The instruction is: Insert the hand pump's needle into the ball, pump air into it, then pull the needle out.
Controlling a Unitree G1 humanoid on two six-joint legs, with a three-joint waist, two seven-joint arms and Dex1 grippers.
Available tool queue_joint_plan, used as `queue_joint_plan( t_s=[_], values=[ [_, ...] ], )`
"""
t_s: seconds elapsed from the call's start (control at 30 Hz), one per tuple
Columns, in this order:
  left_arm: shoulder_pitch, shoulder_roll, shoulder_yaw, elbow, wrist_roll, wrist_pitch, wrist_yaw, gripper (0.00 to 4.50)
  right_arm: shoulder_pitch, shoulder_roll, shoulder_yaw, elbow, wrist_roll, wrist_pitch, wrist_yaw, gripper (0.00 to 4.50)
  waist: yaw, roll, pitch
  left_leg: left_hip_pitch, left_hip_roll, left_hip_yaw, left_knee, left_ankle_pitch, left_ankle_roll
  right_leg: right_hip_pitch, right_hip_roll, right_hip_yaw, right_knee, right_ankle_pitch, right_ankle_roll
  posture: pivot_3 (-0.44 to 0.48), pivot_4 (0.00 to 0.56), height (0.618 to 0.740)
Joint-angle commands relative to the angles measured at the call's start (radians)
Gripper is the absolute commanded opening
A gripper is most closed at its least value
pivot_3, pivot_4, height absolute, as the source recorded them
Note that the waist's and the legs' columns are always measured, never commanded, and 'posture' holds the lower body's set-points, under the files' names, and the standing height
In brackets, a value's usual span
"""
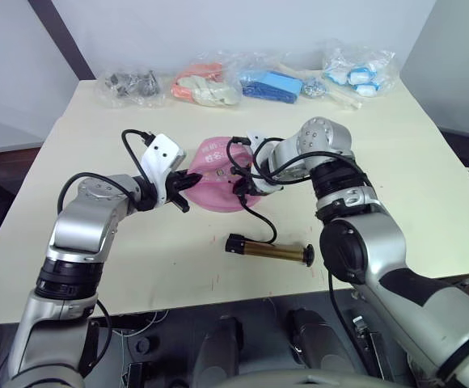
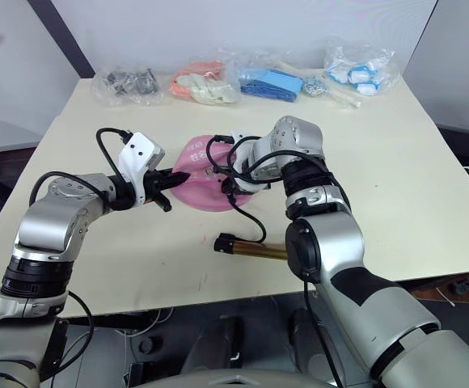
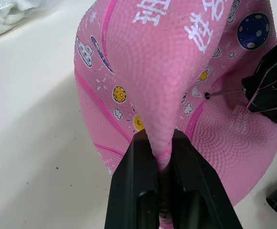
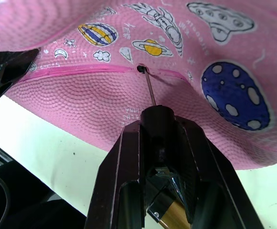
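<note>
Pinching a fold of the ball (image 3: 176, 71) (flat, dented), left gripper (image 3: 160, 143); right gripper (image 4: 158, 125) clamps the needle (image 4: 149, 86), its tip at the ball's valve; hand pump (image 1: 268, 250) lies near the ball.

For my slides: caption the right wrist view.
Right gripper holds the needle at the deflated pink ball's valve hole.
</note>
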Motion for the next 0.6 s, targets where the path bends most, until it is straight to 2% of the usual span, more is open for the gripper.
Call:
queue_joint_plan(
  t_s=[0.03,0.6],
  values=[
    [0.017,-0.008,-0.026,-0.027,-0.011,0.014,-0.017,0.04,-0.049,0.059,-0.018,0.029,0.013,-0.062,-0.016,0.34,-0.001,0.000,0.000,0.000,0.000,0.000,0.000,0.000,0.000,0.000,0.000,0.000,0.000,0.000,0.000,0.000,0.150,0.740],
    [0.039,-0.017,-0.035,-0.039,-0.015,0.028,-0.033,0.04,-0.129,0.059,-0.066,0.197,0.047,-0.209,-0.025,0.34,-0.013,0.000,0.000,0.001,0.000,0.000,-0.001,0.000,0.000,0.001,0.000,0.000,0.000,0.000,0.000,0.000,0.150,0.740]
  ],
)
